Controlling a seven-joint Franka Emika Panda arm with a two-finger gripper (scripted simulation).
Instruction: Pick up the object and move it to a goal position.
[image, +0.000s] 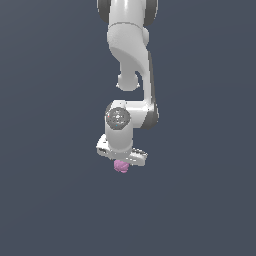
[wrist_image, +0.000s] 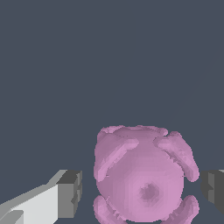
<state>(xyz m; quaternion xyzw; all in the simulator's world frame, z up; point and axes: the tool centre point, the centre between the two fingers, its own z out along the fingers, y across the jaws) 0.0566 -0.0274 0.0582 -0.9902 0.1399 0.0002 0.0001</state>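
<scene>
While the gripper (image: 121, 161) hangs over the object (image: 120, 166), its fingers (wrist_image: 70, 193) spread apart either side with gaps showing, the lumpy pink blob risks squirting sideways if they close off-centre.

My exterior view sits back, seeing the whole arm (image: 131, 75) from above. My wrist view looks close-up past the end effector (wrist_image: 141, 190). Both share the pink blob (image: 120, 166).
</scene>
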